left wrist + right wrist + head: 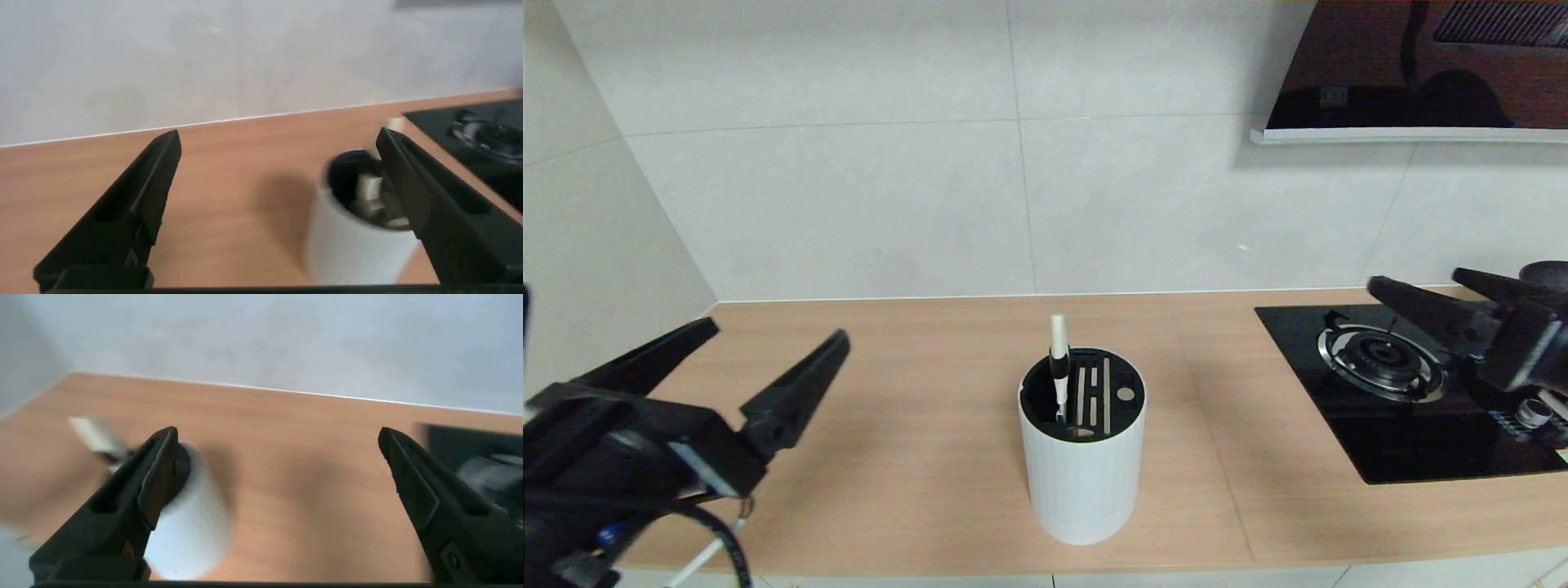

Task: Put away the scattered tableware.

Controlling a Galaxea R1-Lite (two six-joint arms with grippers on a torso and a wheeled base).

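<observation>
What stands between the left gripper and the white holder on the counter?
Nothing visible does. The open left gripper faces the white holder across the wooden counter. A white-handled utensil stands inside the holder itself.

Utensil (1058,339) head unseen inside holder (1082,482)

Head cam, up high, looks fwd and down across the light wooden countertop (915,457) to the pale grey tiled wall (849,204). Left wrist cam looks low thru the left gripper (278,137), close on the white ribbed cylindrical holder w/ black slotted top (347,237). Right wrist cam, same setup thru the right gripper (276,434), looks fwd over the countertop, w/ the holder at left and the black glass gas hob (1421,449) at the right edge. All three share holder, countertop, wall.
</observation>
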